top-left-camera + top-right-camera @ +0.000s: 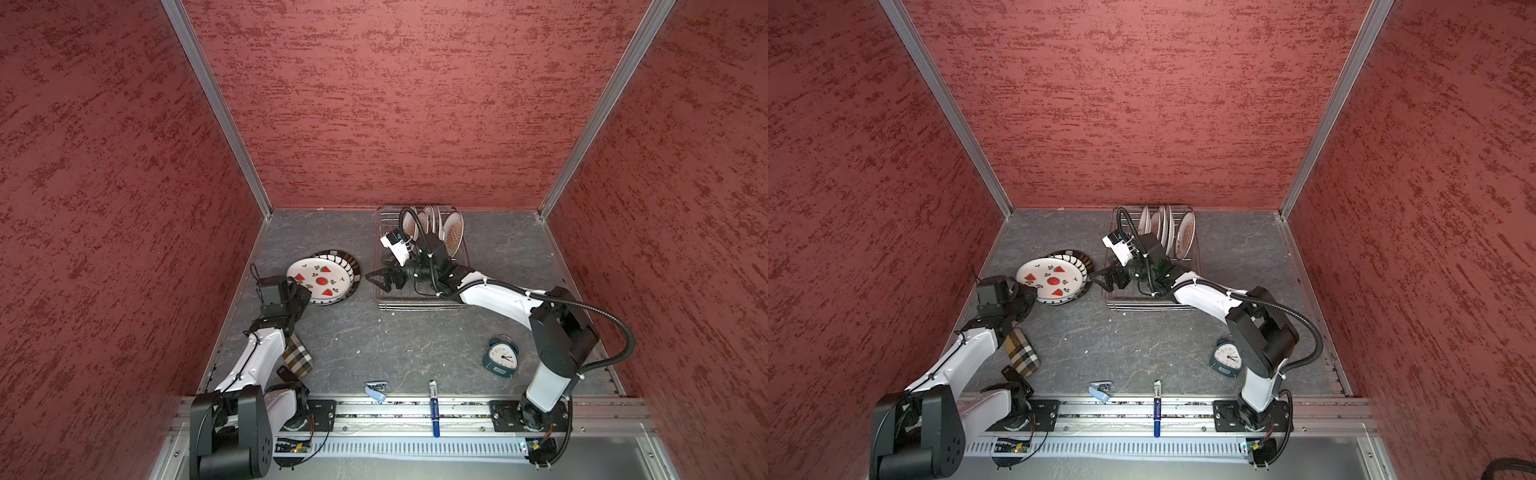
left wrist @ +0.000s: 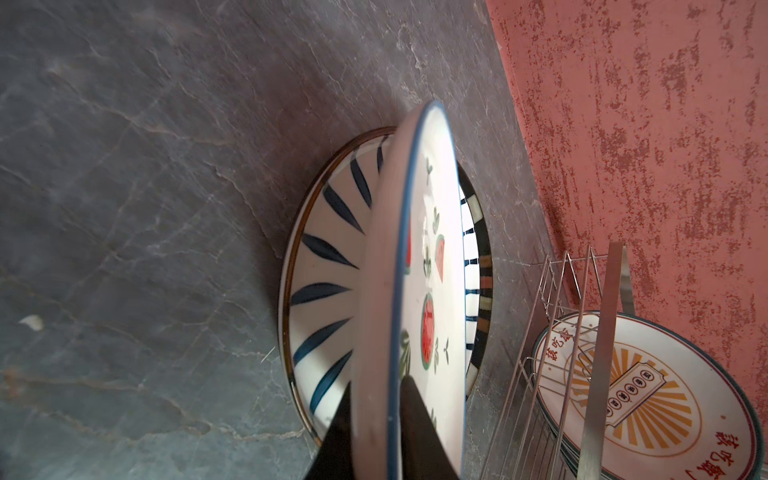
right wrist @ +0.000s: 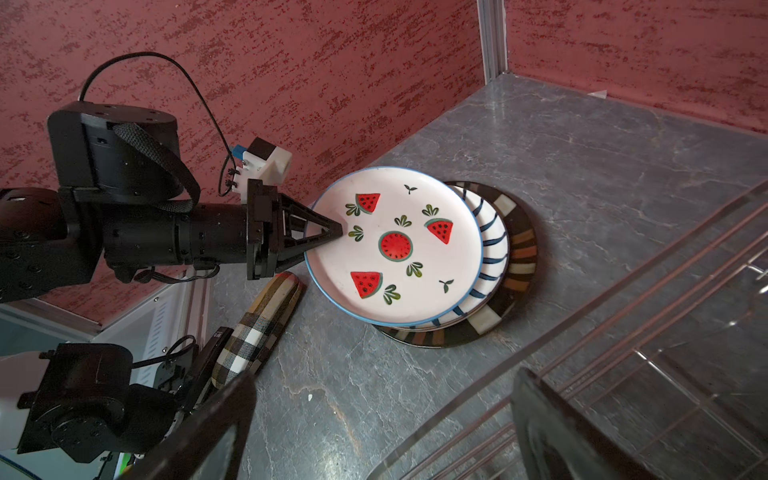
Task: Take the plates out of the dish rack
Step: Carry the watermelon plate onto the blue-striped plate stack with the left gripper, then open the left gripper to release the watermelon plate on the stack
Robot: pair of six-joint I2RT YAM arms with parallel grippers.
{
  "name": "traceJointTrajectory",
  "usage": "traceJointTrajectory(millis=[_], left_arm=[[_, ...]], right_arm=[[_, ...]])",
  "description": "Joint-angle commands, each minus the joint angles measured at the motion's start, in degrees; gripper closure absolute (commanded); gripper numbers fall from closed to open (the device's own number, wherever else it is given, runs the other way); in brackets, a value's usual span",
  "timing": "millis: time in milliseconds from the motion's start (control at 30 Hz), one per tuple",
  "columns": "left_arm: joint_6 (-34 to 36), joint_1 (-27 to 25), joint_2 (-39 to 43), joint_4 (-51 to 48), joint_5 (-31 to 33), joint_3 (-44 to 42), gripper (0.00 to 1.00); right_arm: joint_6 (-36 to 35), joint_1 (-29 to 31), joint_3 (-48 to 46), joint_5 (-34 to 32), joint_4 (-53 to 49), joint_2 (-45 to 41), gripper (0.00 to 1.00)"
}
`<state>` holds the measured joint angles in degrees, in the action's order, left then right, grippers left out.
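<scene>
We see the left claw (image 3: 323, 239) clamped on the rim of a round white ceramic plate painted with watermelon slices (image 3: 399, 249), one finger on its upper face and the other beneath it. That plate tops a stack on the grey marbled surface (image 1: 374, 332). It is shifted toward the claw, and in the left wrist view its held edge stands clear of the plate below. Under it lies a white plate with blue radial dashes (image 3: 492, 249), and at the bottom a dark plate with brown and white blocks around its rim (image 3: 519, 266).

The stack sits left of the rectangular silver wire dish rack (image 1: 419, 306), near it but apart. At the rack's far end several white plates (image 1: 424, 220) stand on edge between the prongs, and the nearest is a white plate with an orange sunburst (image 1: 454, 235) and red characters.

The right claw (image 1: 377, 282) hangs over the rack's near left part, its jaws spread wide and holding nothing.

A brown plaid pouch (image 1: 297, 353) lies beside the left arm, and a round teal alarm clock (image 1: 500, 357) stands beside the right arm.
</scene>
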<state>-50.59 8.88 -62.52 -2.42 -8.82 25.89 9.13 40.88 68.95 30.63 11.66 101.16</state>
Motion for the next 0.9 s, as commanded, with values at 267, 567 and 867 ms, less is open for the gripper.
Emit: traceJointTrajectory(millis=[267, 567, 867], left_arm=[[1.79, -2.89, -2.81, 3.03, 3.29, 2.17, 0.60], [2.36, -5.67, -4.21, -2.12, 13.01, 4.12, 0.45], [4.57, -6.60, -4.59, -4.07, 21.80, 5.87, 0.18]], right_arm=[[-1.85, 0.25, 2.02, -1.34, -0.61, 0.78, 0.04], [-1.75, 0.25, 1.89, -1.54, -0.94, 0.79, 0.04], [-1.62, 0.25, 1.98, -1.54, -0.94, 0.96, 0.04]])
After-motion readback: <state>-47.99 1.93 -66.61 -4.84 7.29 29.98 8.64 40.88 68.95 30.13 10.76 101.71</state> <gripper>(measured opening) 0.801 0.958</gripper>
